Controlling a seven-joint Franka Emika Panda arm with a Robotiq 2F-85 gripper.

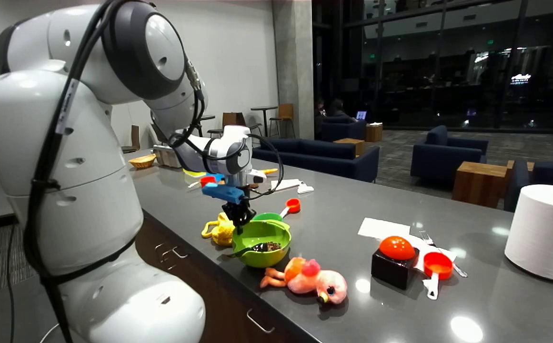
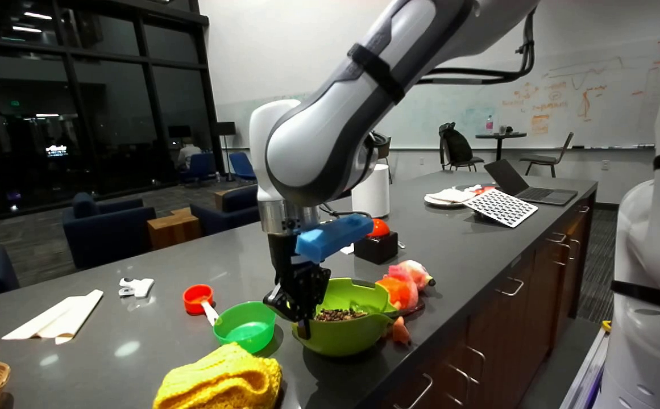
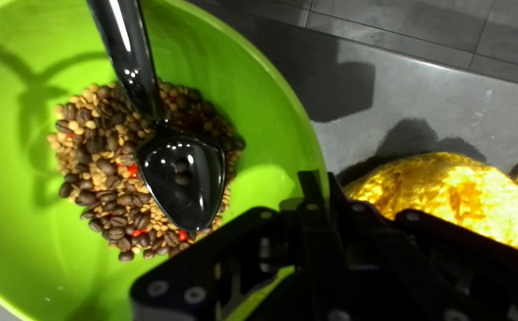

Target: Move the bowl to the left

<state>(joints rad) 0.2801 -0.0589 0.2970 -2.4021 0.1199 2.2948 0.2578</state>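
The lime-green bowl (image 1: 263, 258) sits on the grey counter near its drawer-side edge; it also shows in an exterior view (image 2: 344, 342) and in the wrist view (image 3: 261, 89). It holds beans and a black spoon (image 3: 183, 183). My gripper (image 1: 239, 229) points down at the bowl's rim; it also shows in an exterior view (image 2: 302, 326). In the wrist view the gripper (image 3: 321, 187) has one fingertip inside the rim and one outside, close together with the wall between them. It looks shut on the rim; the lower part of the grip is dark.
A yellow knitted thing (image 3: 441, 196) lies beside the bowl on the gripper's side. A small green dish (image 2: 244, 328) and a red measuring cup (image 2: 198, 299) stand close by. A pink flamingo toy (image 1: 312, 278) lies against the opposite side. A black box with a red dome (image 1: 397, 262) stands farther along.
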